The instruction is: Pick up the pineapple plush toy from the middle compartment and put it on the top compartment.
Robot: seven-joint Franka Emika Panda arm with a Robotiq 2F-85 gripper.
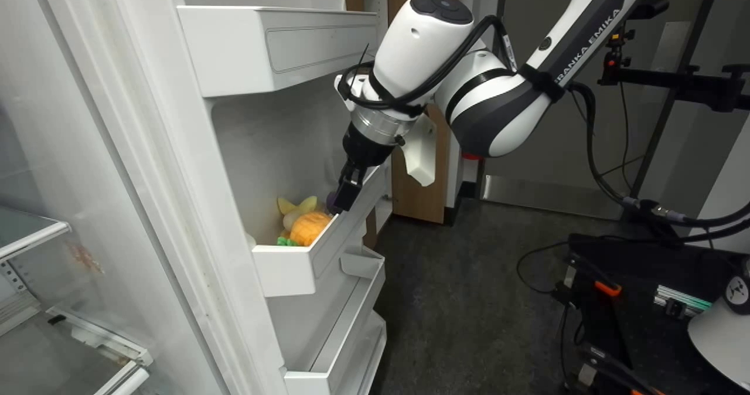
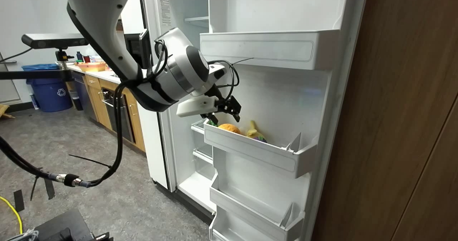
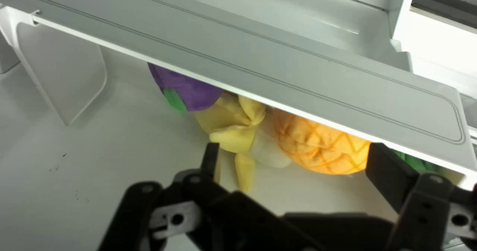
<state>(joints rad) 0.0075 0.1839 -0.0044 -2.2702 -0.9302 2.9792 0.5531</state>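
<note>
The pineapple plush toy lies on its side in the middle compartment, orange body with a green tuft. It also shows in an exterior view and in the wrist view, partly hidden by the bin's front wall. My gripper is open and empty, at the front rim of the middle compartment above the toy. In the wrist view the open fingers span the pineapple's body and part of the banana toy. The top compartment is above the gripper in both exterior views.
A yellow banana toy lies beside the pineapple, and a purple item lies beyond it in the same bin. A thin divider stands farther along. Lower bins sit beneath. A wooden panel stands beside the door.
</note>
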